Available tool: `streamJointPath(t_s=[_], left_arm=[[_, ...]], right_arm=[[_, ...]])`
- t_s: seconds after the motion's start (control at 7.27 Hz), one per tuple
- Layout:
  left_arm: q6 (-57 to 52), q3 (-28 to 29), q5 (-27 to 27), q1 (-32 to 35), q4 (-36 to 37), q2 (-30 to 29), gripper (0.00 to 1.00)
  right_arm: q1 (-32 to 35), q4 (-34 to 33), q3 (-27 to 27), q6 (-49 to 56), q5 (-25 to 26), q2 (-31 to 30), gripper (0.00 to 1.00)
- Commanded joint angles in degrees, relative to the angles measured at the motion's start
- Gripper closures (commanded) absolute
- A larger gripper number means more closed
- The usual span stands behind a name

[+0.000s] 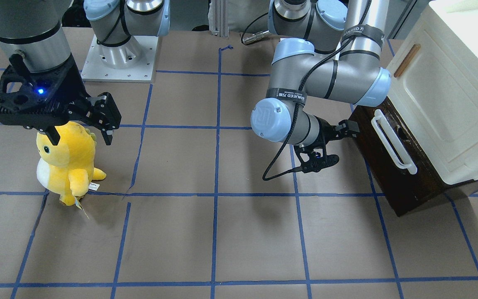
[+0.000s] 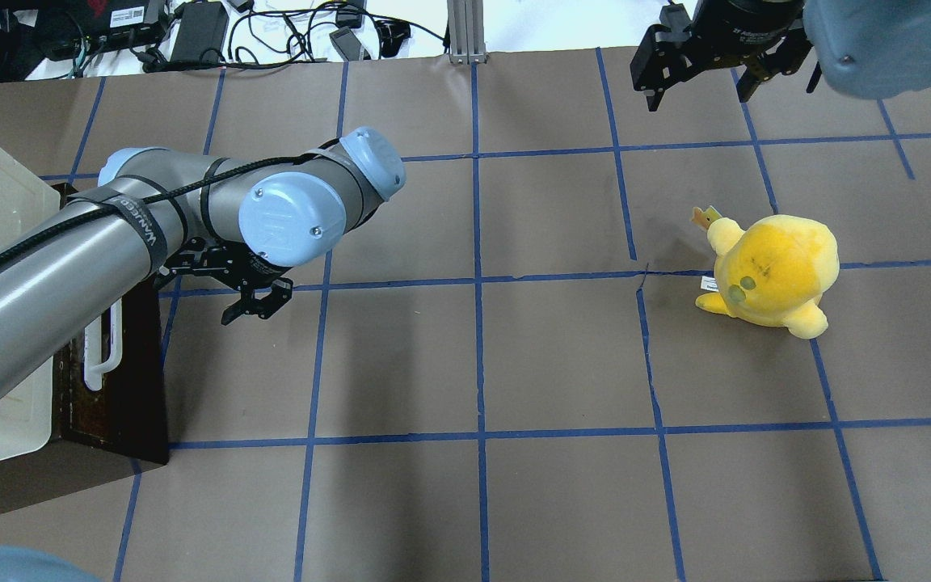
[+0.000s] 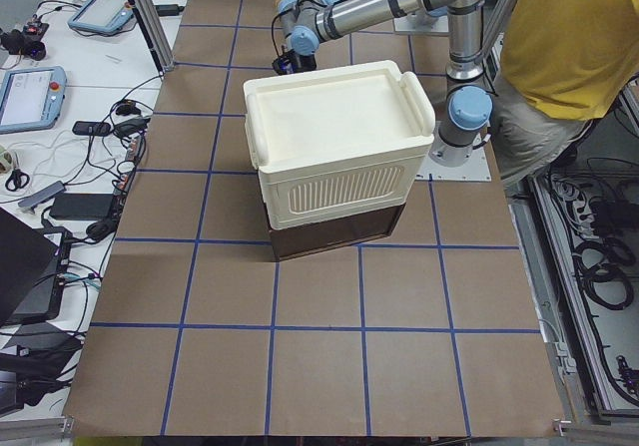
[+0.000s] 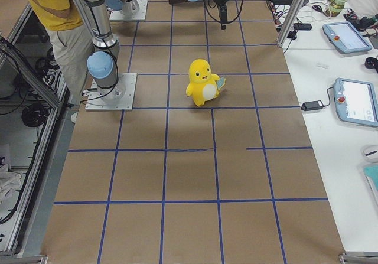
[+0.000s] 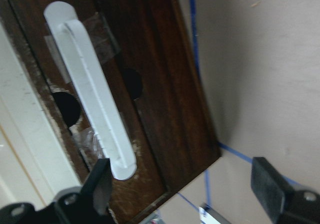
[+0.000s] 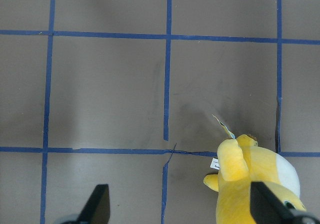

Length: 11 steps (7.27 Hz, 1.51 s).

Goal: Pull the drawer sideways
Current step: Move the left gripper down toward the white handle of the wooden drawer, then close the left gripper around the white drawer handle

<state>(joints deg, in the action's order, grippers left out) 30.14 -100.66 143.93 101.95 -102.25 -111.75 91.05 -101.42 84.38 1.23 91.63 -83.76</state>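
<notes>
The dark brown drawer (image 1: 392, 178) sits under a cream-white cabinet (image 1: 446, 95) at the table's end on my left. Its long white bar handle (image 1: 392, 143) faces the table's middle. No pale interior shows. My left gripper (image 1: 347, 128) is open and empty, close to the drawer front at the handle's end nearest my base. In the left wrist view the handle (image 5: 92, 91) runs across the drawer front (image 5: 155, 83), and the open gripper (image 5: 185, 189) has one finger by the handle's end. My right gripper (image 1: 80, 137) is open, above a yellow plush (image 1: 69, 162).
The cabinet panel has a small brown wooden handle (image 1: 407, 60). The plush (image 2: 768, 275) stands on my right half of the blue-taped brown table. A person in a yellow shirt (image 3: 569, 57) stands behind my base. Cables and devices (image 2: 191, 32) lie along the far edge.
</notes>
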Motion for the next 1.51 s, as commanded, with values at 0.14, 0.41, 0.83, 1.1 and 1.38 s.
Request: streamJointPath(t_s=[0.14,0.41,0.83,1.1,1.38], left_arm=[[3.9,-4.4,8.6,-3.0,-2.7,-2.0,0.0],[6.6,-4.4,8.7,-6.2,-5.7,-2.1,0.0],[7.5,-4.1,9.0,-7.9,-5.7,-2.3,0.06],[11.8,-3.8,10.6,-8.8,-5.5,-2.6,0.05],[14.3,-3.0,10.7,-8.8,-4.9,-2.8,0.04]], right_arm=[[0.0,0.0,0.0,0.0,0.0,0.0,0.0],[0.0,0.0,0.0,0.0,0.0,0.0,0.0],[0.0,0.0,0.0,0.0,0.0,0.0,0.0],[0.0,0.0,0.0,0.0,0.0,0.0,0.0],[0.0,0.0,0.0,0.0,0.0,0.0,0.0]])
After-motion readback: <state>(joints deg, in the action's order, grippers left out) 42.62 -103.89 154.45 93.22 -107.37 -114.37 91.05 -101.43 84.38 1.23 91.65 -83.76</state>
